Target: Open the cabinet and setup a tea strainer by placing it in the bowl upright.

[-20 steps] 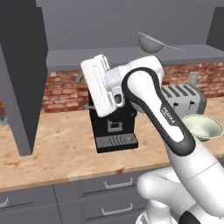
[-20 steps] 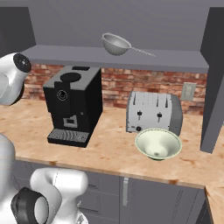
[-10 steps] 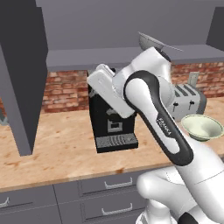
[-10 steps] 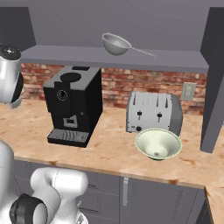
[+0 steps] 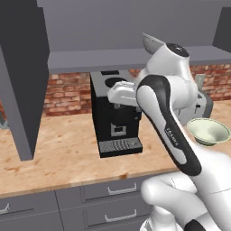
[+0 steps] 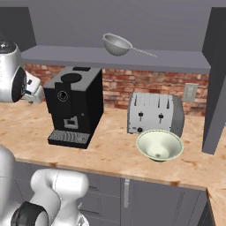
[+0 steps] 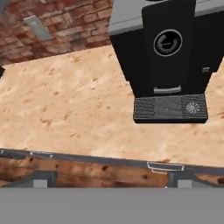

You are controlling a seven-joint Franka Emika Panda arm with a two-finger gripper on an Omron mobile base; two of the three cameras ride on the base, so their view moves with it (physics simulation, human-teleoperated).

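A white robot arm bends over a wooden worktop [image 6: 110,152] in a simulated kitchen, its claw [image 5: 118,92] held in front of the upper part of a black coffee machine [image 6: 75,110]. The jaws are not clearly visible in the base views; going by how wide they stand, the claw is released and carries nothing. In the hand view the claw looks down on the coffee machine's front and drip tray [image 7: 169,107], with the worktop edge and drawer handles below.

The cabinet [image 6: 123,57] stands open, its dark grey doors [image 5: 22,72] swung out on either side and its grey shelf exposed. The tea strainer [image 6: 118,44] lies on that shelf, above the claw and off to its right, mesh cup resting on the shelf floor and thin wire handle pointing right. In the left base view it is mostly hidden behind the arm, only its rim and the left part of its mesh cup showing [image 5: 153,43].

The bowl [image 6: 160,145] sits on the worktop well to the right of the claw and lower, just in front of a silver toaster [image 6: 154,114]. The bowl is upright and holds nothing. A brick backsplash [image 6: 119,84] runs behind the appliances.
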